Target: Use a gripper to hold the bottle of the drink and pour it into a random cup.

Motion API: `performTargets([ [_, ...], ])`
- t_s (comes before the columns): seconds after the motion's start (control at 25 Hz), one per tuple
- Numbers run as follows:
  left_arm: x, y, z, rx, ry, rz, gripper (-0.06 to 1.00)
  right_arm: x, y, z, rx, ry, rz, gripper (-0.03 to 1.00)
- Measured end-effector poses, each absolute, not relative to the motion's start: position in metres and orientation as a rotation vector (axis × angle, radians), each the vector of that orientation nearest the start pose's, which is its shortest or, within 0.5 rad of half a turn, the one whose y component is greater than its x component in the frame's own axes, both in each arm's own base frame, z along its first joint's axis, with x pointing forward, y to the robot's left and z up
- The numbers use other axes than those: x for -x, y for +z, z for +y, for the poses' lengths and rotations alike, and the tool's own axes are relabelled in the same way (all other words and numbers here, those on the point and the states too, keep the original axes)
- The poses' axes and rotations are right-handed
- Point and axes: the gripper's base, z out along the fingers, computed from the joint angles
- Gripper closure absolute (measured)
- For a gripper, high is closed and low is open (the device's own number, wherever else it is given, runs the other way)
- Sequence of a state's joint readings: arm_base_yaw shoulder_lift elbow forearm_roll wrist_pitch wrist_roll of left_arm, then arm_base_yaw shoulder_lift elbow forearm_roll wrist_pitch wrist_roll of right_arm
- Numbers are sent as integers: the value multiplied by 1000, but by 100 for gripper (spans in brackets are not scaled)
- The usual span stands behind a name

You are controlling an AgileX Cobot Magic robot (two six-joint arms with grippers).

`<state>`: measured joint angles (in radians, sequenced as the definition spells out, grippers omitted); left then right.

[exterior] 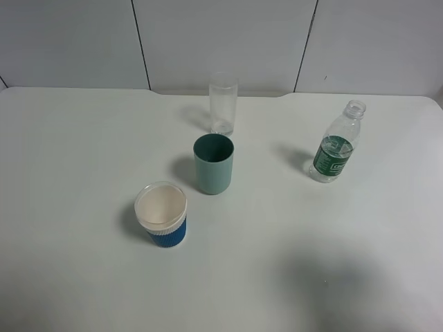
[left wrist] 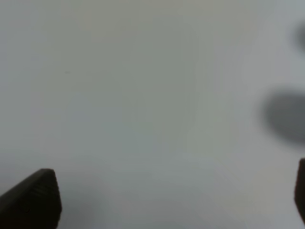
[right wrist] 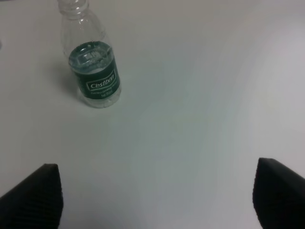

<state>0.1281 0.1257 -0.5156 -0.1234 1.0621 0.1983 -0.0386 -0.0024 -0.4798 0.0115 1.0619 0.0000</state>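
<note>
The small clear bottle (exterior: pixel 337 144) with a dark green label stands upright and capless at the right of the white table. The teal-green cup (exterior: pixel 213 164) stands near the middle, left of the bottle. Neither arm shows in the exterior high view. In the right wrist view my right gripper (right wrist: pixel 157 195) is open, its two black fingertips (right wrist: pixel 35 195) wide apart over bare table, with the bottle (right wrist: pixel 91 67) well ahead of them and off to one side. My left gripper (left wrist: pixel 174 198) is open over bare table, with nothing between its fingers.
A tall clear glass (exterior: pixel 223 103) stands behind the teal cup near the table's back edge. A blue cup with a white rim (exterior: pixel 162 214) stands in front and left of it. A grey panelled wall runs behind the table (exterior: pixel 83 173).
</note>
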Motion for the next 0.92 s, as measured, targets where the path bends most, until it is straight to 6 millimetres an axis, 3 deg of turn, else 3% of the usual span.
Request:
performTargets([
  [0.92,-14,282,-8,-73,39,2148,-5,3,272,1,-39,-10,2063,18],
])
